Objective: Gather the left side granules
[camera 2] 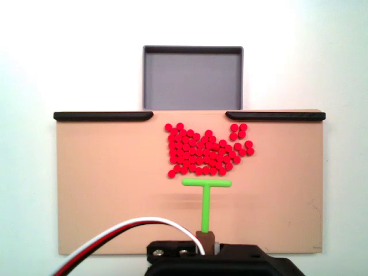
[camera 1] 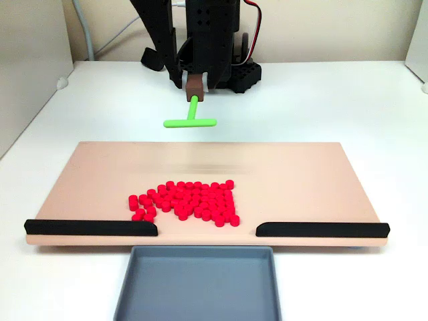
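Red granules sit in one loose patch on the tan board in a fixed view, toward its near edge, between the two black rails and just behind the gap that opens onto the grey tray. A few stragglers reach the inner end of the left rail. They look light, hard and free-rolling, so they likely scatter under a fast shove; too small to pinch, better swept with a broad edge. The gripper hangs beyond the board's far edge, clamped on the brown block at the stem of the green T-shaped pusher, crossbar raised clear of the board.

From the other fixed view, behind the arm, the granules lie near the railed edge, with a small group apart on the right side. The pusher crossbar sits just behind the patch, not touching. The gripper is closed on the stem's brown end; fingers mostly hidden by the arm body.
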`<action>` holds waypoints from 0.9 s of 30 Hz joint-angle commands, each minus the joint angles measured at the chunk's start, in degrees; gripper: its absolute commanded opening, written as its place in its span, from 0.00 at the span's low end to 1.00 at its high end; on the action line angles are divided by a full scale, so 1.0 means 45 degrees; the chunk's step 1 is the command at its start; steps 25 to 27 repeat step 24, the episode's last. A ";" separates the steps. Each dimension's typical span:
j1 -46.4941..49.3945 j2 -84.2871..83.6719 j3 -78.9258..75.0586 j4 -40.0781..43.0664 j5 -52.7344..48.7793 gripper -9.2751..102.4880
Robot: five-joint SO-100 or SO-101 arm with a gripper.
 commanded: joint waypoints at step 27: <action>-0.0645 0.0684 -0.0332 0.0059 0.0391 0.08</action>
